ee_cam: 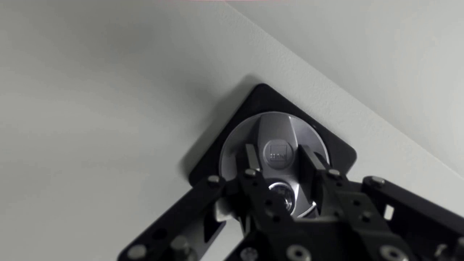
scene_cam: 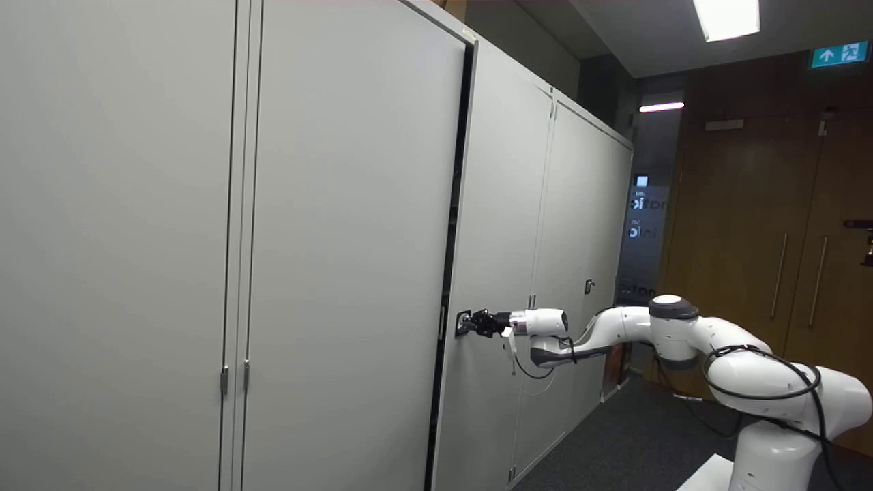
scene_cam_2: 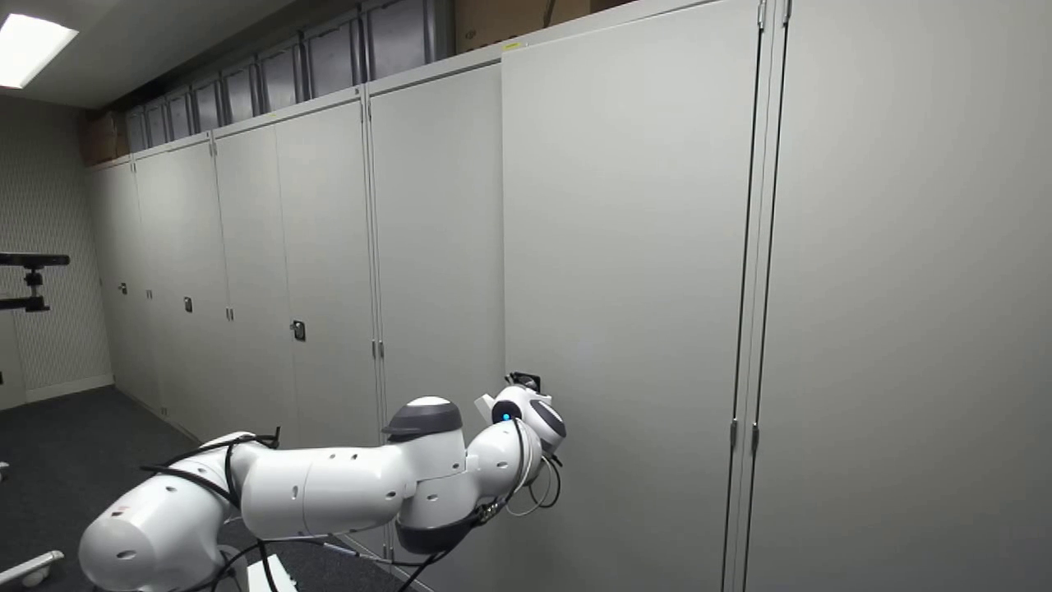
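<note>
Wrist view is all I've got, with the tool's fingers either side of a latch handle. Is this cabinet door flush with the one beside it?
Observer: No. An exterior view shows a dark gap along the free edge of the cabinet door, so it stands slightly ajar.
Operator: Okay, what angle am I coming in at?
Observer: Seen in that same exterior view, the tool points roughly level at the cabinet door.
Operator: Anything stored overhead?
Observer: Yes, an exterior view shows grey storage bins standing along the top of the cabinet row.
</note>
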